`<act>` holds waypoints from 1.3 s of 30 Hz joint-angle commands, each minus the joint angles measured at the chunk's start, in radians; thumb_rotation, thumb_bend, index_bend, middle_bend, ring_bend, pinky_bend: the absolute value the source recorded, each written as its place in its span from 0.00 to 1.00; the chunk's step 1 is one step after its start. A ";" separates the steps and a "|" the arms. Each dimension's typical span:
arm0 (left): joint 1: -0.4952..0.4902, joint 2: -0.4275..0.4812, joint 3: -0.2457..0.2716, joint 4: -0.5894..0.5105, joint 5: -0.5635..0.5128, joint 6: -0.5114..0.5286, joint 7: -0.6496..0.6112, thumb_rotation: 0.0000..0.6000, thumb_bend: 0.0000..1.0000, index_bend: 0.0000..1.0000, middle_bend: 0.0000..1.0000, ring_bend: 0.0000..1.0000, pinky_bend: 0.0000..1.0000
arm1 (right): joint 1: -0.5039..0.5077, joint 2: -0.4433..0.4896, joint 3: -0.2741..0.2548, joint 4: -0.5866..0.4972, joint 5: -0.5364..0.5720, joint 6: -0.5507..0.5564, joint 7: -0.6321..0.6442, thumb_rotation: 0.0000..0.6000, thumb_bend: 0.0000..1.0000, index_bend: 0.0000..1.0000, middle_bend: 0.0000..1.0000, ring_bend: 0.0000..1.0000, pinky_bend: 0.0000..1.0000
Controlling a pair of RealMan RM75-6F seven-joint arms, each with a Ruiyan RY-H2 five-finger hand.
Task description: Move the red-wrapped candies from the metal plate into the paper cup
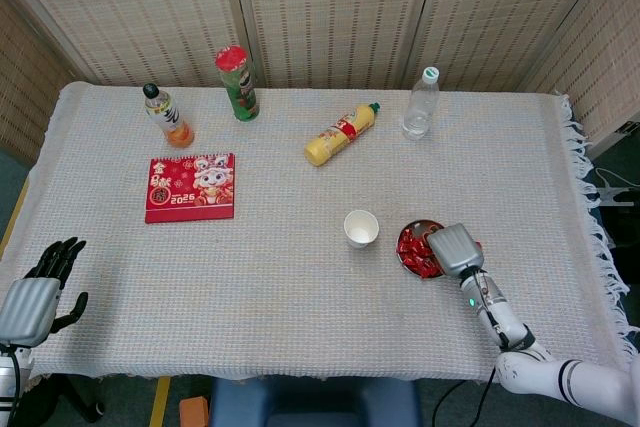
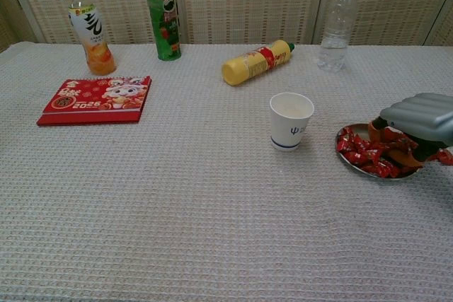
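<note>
Reaching into the round shiny metal plate (image 2: 348, 160), your right hand (image 2: 414, 129) sits on the pile of crinkly red-wrapped candies (image 2: 364, 153). Its fingers curl down into them — you may have one pinched, but I cannot tell. The white paper cup (image 2: 291, 120) stands just left of the plate, so move that way. Your left hand (image 1: 40, 282) rests far off, fingers spread and holding nothing.

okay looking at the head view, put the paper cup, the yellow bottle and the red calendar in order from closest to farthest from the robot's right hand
Measured from the right hand, which is over the metal plate:
1. Paper cup, just left of the plate.
2. Yellow bottle, lying on its side toward the back, left of the hand.
3. Red calendar, far over on the left side of the table.
</note>
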 commanded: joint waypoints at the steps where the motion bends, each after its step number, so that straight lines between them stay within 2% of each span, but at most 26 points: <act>1: 0.000 0.000 0.000 0.000 0.000 -0.001 0.000 1.00 0.43 0.00 0.00 0.00 0.33 | 0.003 0.003 -0.002 -0.008 0.005 0.004 -0.015 1.00 0.47 0.44 0.36 0.73 1.00; 17: -0.001 0.004 0.003 -0.004 -0.001 -0.003 0.002 1.00 0.43 0.00 0.00 0.00 0.34 | 0.014 0.025 -0.033 -0.079 0.060 0.061 -0.180 1.00 0.49 0.49 0.43 0.74 1.00; 29: -0.002 0.005 0.002 -0.006 -0.005 -0.007 0.003 1.00 0.43 0.00 0.00 0.00 0.34 | 0.016 0.019 -0.046 -0.093 0.086 0.073 -0.210 1.00 0.49 0.51 0.48 0.77 1.00; 33: -0.002 0.005 0.002 -0.005 -0.005 -0.006 0.001 1.00 0.43 0.00 0.00 0.00 0.34 | 0.015 0.008 -0.044 -0.080 0.077 0.078 -0.199 1.00 0.49 0.58 0.56 0.79 1.00; 36: -0.002 0.006 0.002 -0.006 -0.007 -0.006 0.002 1.00 0.43 0.00 0.00 0.00 0.34 | 0.015 0.000 -0.048 -0.069 0.078 0.077 -0.202 1.00 0.49 0.67 0.66 0.82 1.00; 39: -0.002 0.006 0.001 -0.006 -0.009 -0.008 0.002 1.00 0.43 0.00 0.00 0.00 0.34 | 0.014 -0.010 -0.047 -0.058 0.086 0.075 -0.199 1.00 0.49 0.72 0.70 0.84 1.00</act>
